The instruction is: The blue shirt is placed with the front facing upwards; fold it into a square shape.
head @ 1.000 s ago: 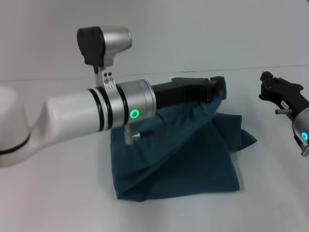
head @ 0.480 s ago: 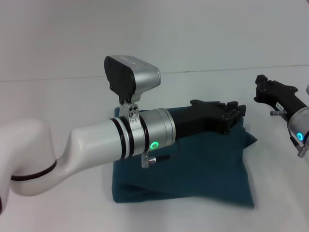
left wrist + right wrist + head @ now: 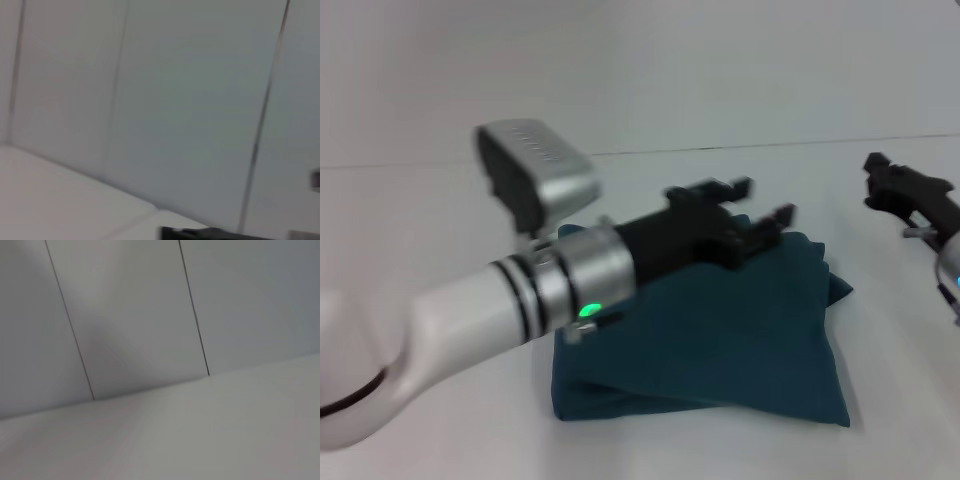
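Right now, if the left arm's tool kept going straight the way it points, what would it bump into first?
Probably nothing soon: the left tool, open above the blue shirt, points over its far edge toward bare table and wall, though depth is unclear.

Lighting: even, soft, diffuse; no glare. Shadows: faint, under the blue shirt (image 3: 720, 330) toward 6 o'clock on the table (image 3: 440, 210). Blur: left arm (image 3: 470, 310) and left tool (image 3: 760, 200) smeared (motion); left wrist view hazy, right wrist view sharper.
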Available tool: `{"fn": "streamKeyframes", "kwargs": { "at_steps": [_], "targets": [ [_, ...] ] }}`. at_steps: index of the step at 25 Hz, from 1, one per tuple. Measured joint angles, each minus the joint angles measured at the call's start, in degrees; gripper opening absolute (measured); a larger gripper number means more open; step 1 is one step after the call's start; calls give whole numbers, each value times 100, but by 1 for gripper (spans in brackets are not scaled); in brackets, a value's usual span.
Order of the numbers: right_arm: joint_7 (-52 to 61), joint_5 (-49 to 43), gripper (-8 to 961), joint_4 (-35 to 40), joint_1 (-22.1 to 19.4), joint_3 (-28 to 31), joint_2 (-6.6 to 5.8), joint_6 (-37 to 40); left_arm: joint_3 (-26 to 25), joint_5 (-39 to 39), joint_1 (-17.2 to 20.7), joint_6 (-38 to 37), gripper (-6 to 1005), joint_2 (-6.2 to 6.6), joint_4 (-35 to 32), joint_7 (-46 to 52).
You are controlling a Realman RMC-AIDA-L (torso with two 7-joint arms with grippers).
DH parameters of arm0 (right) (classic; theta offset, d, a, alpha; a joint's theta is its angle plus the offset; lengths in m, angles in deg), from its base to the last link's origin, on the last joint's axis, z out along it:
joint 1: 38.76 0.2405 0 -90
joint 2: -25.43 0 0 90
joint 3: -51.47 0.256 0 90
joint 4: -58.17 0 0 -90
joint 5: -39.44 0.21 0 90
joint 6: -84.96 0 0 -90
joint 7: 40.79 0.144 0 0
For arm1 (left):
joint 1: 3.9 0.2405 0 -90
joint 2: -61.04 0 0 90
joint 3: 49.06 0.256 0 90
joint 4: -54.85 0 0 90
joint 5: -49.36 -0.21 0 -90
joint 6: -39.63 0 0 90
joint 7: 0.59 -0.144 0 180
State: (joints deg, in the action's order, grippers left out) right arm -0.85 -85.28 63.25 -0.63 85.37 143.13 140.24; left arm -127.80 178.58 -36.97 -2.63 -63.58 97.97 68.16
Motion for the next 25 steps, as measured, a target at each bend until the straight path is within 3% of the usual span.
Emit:
{"fn": "streamKeyframes", "kwargs": {
  "at_steps": [4, 8, 11, 14, 17, 19, 25],
  "targets": [
    [631, -1, 59, 694, -75, -605, -10, 1098, -484, -3, 653, -370, 551, 12, 357, -932],
    [1519, -3, 61, 1735, -190, -1722, -7, 2250, -877, -60, 951, -826, 704, 101, 365, -1129],
    [2460, -17, 63, 2764, -338, -2946, 32, 3107, -1299, -452, 1239, -1487, 792, 324, 312, -959],
    [3616, -134, 64, 3678, -439, -4289, 38, 3436, -1493, -1101, 1282, -1721, 868, 472, 325, -489],
    [4545, -453, 66, 4574, -485, -5529, 133, 3663, -1604, -1890, 1195, -1846, 873, 548, 374, -3],
    [4808, -505, 104, 4928, -488, -5933, 209, 3830, -1701, -2274, 1146, -1904, 876, 545, 419, 232],
    [5522, -550, 341, 5566, -480, -7008, 214, 3957, -2038, -3276, 1013, -2236, 876, 563, 689, 1015]
  ]
}}
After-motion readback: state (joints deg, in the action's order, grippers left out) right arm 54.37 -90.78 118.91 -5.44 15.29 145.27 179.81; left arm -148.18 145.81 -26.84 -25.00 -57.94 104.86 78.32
